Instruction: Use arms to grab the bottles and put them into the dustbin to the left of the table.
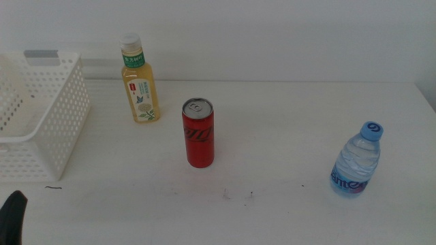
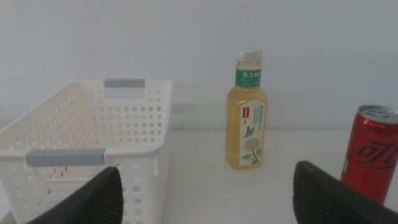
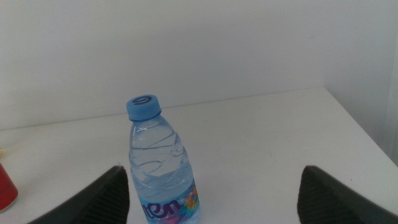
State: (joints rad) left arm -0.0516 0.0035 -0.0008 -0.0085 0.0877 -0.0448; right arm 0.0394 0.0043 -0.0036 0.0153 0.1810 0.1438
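nothing grabbed yet, and three things stand upright on the table (image 1: 286, 211): one tea bottle (image 1: 139, 82), one can (image 1: 197, 133), one water bottle (image 1: 357, 160). the bin (image 1: 41, 122), one of it, sits at the left edge, open top up, so drops should go straight in. the tea bottle stands just beside the bin, the can near the middle, the water bottle well apart on the right.

left gripper (image 2: 205, 196) waits raised at the near left corner, jaws spread wide with nothing between them, looking at the bin, tea bottle and can, the can likely its first pick since that one is closest. right gripper (image 3: 214, 193) is out of the middle view; its jaws are wide apart too, facing the water bottle, which stands off toward one jaw, not centred.
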